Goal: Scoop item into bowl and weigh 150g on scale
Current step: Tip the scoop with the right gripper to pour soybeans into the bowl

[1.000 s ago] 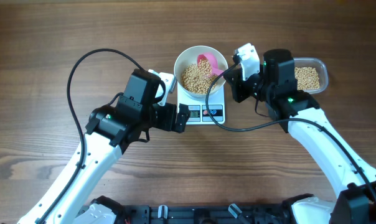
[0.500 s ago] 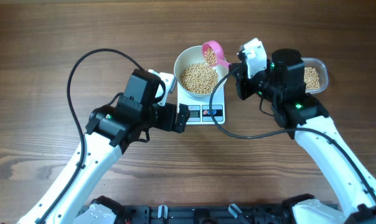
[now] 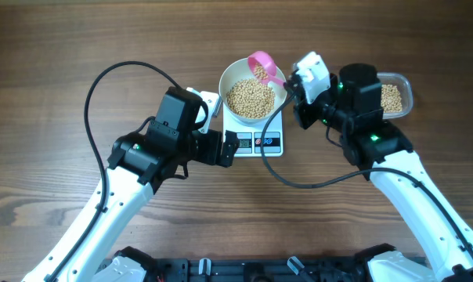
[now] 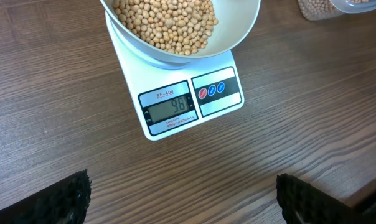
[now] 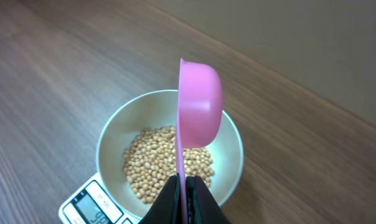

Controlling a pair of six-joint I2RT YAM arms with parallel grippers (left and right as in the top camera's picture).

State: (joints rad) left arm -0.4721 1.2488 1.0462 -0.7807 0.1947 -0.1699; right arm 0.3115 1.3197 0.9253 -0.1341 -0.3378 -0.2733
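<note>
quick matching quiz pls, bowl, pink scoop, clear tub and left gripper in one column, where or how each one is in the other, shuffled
1 bowl
2 pink scoop
3 clear tub
4 left gripper

a held in the right gripper
b open, holding nothing
c on the scale
d far right, partly hidden

Pairs: 1-c, 2-a, 3-d, 4-b

The left gripper [image 3: 230, 147] stands wide open; the right gripper [image 5: 187, 186], rolled sideways, pinches the pink scoop [image 5: 199, 106].
</note>
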